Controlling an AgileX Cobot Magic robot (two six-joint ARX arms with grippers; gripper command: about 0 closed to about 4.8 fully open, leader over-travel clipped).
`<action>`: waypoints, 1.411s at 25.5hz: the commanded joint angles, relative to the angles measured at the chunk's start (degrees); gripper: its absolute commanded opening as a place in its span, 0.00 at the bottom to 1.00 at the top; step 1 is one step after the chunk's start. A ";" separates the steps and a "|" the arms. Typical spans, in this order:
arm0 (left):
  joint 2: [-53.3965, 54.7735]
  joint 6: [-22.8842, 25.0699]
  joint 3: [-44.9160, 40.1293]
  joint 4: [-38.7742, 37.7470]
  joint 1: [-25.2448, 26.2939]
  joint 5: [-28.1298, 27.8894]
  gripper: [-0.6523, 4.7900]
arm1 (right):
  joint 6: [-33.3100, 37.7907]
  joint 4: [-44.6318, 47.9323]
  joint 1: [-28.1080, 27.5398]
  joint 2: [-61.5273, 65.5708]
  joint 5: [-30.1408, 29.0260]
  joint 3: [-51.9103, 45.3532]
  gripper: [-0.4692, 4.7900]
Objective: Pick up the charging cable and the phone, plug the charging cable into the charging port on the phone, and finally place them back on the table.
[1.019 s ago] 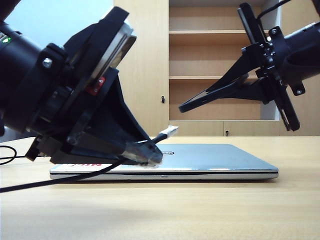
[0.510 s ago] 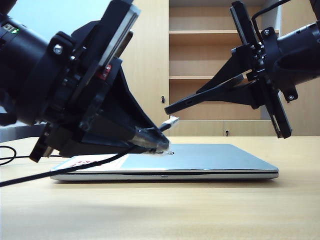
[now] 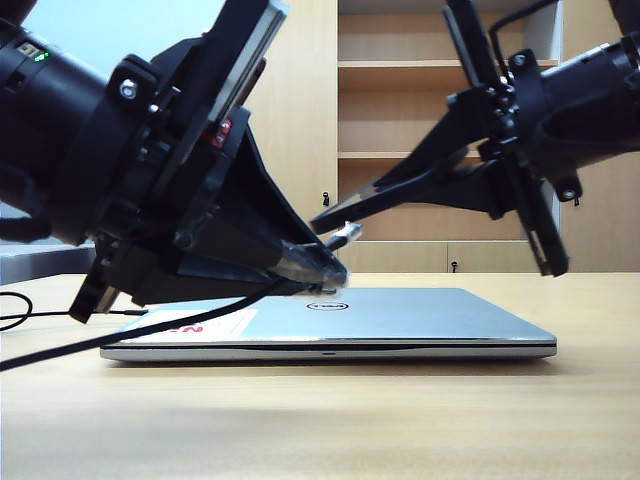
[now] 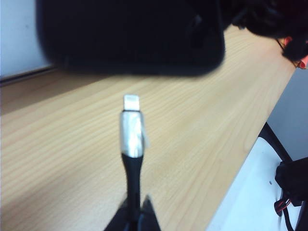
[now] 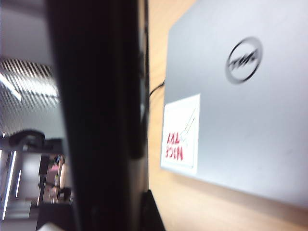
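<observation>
Exterior view: left gripper [image 3: 325, 272] jaws pinching charging cable [image 4: 132, 144], plug raised over laptop [image 3: 400, 320]. Right gripper [image 3: 330, 217] jaws clamped on phone [image 4: 130, 36], held aloft, edge just beside plug. Step: alignment before insertion. Next: square plug to port, ease in. Desk [image 3: 320, 420] below.

the exterior camera sits almost level with the light beige wood-grain tabletop [image 3: 330, 420], facing a wooden shelf unit [image 3: 440, 120] at upper centre, the closed silver laptop [image 3: 420, 320] mid-frame. the left wrist camera looks along its arm, very near the silvery cable plug [image 4: 132, 126]. the right wrist camera looks down, close against the black phone [image 5: 101, 115]. exterior and right wrist views share the laptop [image 5: 240, 120].
</observation>
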 commanded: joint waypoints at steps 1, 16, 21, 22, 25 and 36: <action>0.00 -0.17 0.11 1.09 0.02 0.07 0.11 | -0.52 3.08 1.55 0.33 0.81 0.31 0.08; 0.00 -0.17 0.11 1.09 0.02 0.07 0.11 | -2.60 3.87 1.49 0.35 2.03 0.31 0.08; 0.00 -0.17 0.11 1.11 0.04 0.07 0.11 | -3.80 2.56 1.51 0.35 1.46 0.31 0.08; 0.00 -0.17 0.11 1.18 0.04 0.07 0.11 | -3.93 2.19 1.51 0.35 1.40 0.31 0.08; 0.00 -0.17 0.11 1.53 0.04 0.04 0.11 | -4.39 2.19 1.51 0.39 0.72 0.31 0.08; 0.00 -0.17 0.11 1.55 0.04 0.02 0.11 | -3.98 2.19 1.55 0.50 -0.44 0.31 0.08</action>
